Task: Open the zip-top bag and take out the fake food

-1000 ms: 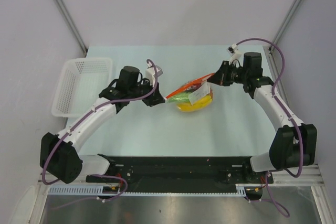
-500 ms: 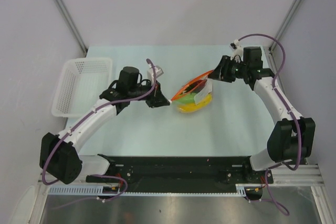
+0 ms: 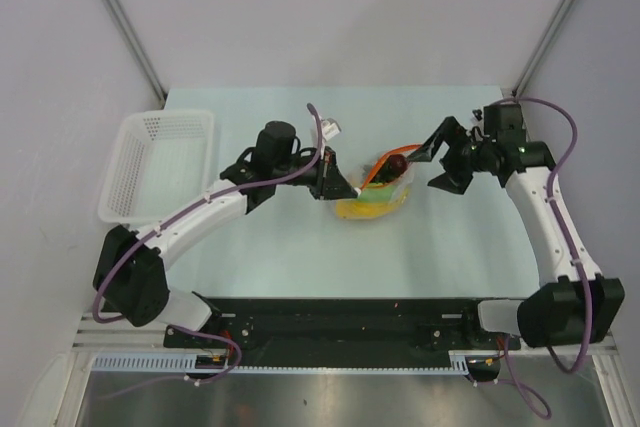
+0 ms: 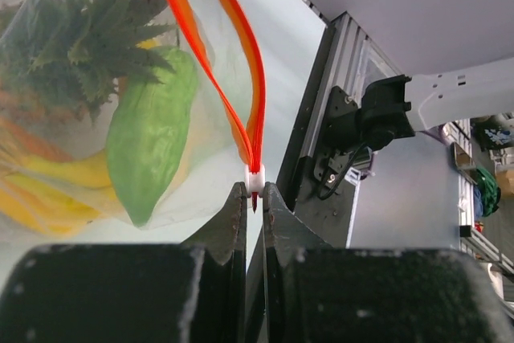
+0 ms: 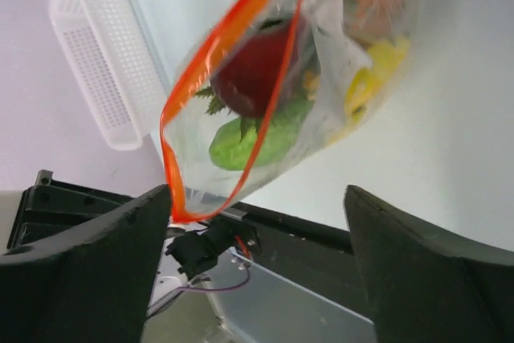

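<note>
**A:** L gripper (image 4: 254,198): jaws together, pinching the end of the orange zip strip (image 4: 241,46) on the zip-top bag (image 3: 382,187). The white tab (image 4: 254,178) sits right at the tips.

**B:** And the R gripper (image 3: 428,163)?

**A:** Fingers wide apart, nothing clamped. On its wrist cam the bag's mouth hangs btwn them. The strip's low corner is just beside one finger; contact, can't tell.

**B:** Bag position?

**A:** Mid-table (image 3: 300,247), right btwn the two grippers. Mouth gaping, the two strip halves split apart and meeting only at their ends.

**B:** Fake food (image 3: 370,209)?

**A:** All inside the bag. Red fruit (image 5: 257,62) is nearest the mouth, green piece (image 5: 257,138) just below it. Pineapple crown (image 4: 88,38) and bananas (image 4: 48,174) are deeper in.

**B:** Anything else around?

**A:** White basket (image 3: 150,162) at the table's far L edge, well apart from the bag. Clear plastic film stands btwn R's fingers and the food.
</note>
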